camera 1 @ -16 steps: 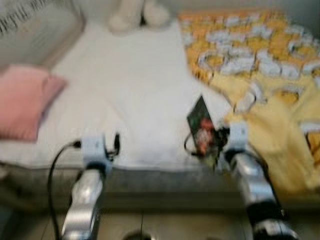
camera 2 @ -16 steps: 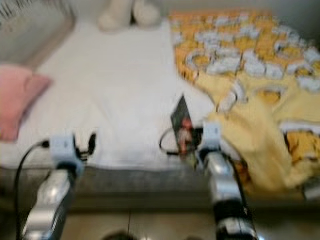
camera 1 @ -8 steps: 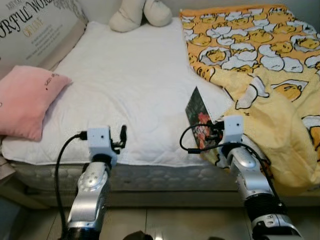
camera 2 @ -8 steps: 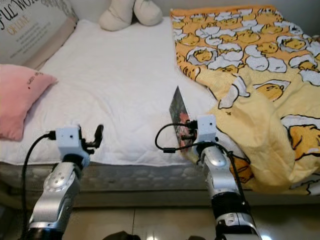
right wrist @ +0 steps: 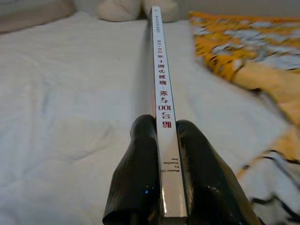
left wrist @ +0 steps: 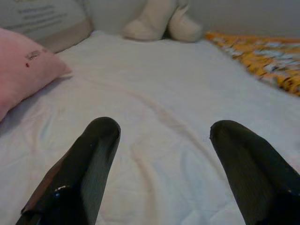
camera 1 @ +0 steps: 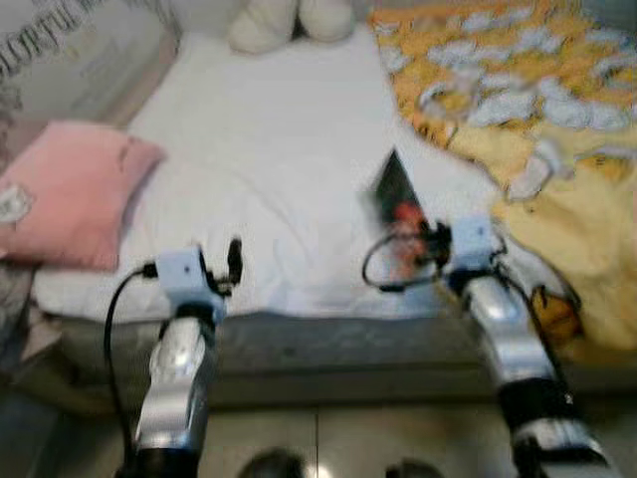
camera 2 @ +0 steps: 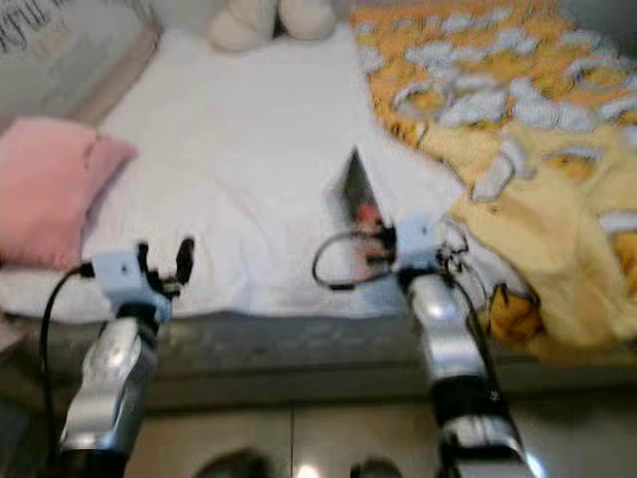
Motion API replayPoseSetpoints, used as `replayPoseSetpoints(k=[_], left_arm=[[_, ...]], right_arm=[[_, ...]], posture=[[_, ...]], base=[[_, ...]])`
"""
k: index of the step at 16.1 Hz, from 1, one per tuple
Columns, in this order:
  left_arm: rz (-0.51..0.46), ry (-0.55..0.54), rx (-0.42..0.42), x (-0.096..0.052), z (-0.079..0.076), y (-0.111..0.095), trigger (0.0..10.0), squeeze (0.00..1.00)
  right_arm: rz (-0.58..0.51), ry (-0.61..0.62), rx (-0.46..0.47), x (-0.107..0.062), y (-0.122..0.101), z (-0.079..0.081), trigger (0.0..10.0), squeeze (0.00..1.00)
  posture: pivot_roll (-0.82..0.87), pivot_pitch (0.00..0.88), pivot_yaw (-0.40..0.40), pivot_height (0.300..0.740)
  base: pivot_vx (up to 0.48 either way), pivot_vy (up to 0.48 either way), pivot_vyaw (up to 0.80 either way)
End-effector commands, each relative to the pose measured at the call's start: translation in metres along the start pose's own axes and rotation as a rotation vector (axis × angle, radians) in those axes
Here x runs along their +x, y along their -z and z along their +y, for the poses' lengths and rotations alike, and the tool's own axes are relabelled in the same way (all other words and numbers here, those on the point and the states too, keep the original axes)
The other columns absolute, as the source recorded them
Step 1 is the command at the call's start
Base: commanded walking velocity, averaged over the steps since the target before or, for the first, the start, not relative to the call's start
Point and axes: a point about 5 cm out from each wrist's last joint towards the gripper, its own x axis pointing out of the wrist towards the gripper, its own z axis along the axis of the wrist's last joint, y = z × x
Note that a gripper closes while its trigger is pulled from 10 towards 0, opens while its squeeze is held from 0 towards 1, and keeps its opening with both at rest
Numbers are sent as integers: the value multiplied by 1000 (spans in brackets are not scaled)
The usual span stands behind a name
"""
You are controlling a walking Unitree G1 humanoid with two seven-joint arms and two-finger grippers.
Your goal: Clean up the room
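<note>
On the far left a pink pillow (camera 1: 70,194) lies at the edge of the bed (camera 1: 279,159), with a large printed cushion (camera 1: 70,50) propped behind it, seemingly where bedding belongs. Next comes the left gripper (left wrist: 161,173), hovering low over the white sheet near the bed's front edge; its fingers (left wrist: 79,173) stand wide apart with nothing between them, so this arm looks free for a later pick. At the head of the bed a cream soft toy (camera 1: 294,20) sits against the wall. Right of centre, the right gripper (right wrist: 161,187) is pinched tight on a thin book (right wrist: 159,79), held on edge by its spine end so it stands upright above the sheet, just beside the blanket's edge. Gripping the narrow edge probably gives the fingers a firm bite on something too flat to grab lying down. On the right, a yellow duck-print blanket (camera 1: 537,119) lies rumpled, spilling over the bed's front edge. Judging by the task, the book is being carried off the bed to be put away, and the blanket has not yet been straightened.
</note>
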Motion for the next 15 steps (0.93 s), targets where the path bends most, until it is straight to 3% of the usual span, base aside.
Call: replayPoseSetpoints(k=[1, 4, 8, 9, 11, 15], left_arm=[[-13, -4, 0, 1, 4, -4, 10000, 0], [-8, 19, -16, 5, -9, 2, 10000, 0], [51, 53, -18, 1, -20, 14, 10000, 0], [71, 48, -8, -3, -26, 22, 10000, 0], [66, 32, 12, -6, -29, 23, 10000, 0], [11, 64, 85, -7, -25, 10, 10000, 0]], right_arm=[[-64, -22, -12, 3, -14, 6, 10000, 0], [-47, -18, -23, 8, -16, 3, 10000, 0], [4, -28, -28, 11, -9, 1, 10000, 0], [35, -47, -33, 11, -5, -7, 10000, 0], [68, -49, -20, 14, -1, -12, 10000, 0], [33, -64, 46, 24, -6, 8, 10000, 0]], posture=[[-167, 0, 67, 740], [-169, 0, 60, 740], [-177, 0, 39, 740], [-164, 0, -34, 740], [-110, 0, -87, 740], [-45, 0, -85, 740]], base=[[0, 480, 0], [0, 480, 506], [0, 0, 103], [0, 0, 0], [0, 0, 0], [0, 0, 0]])
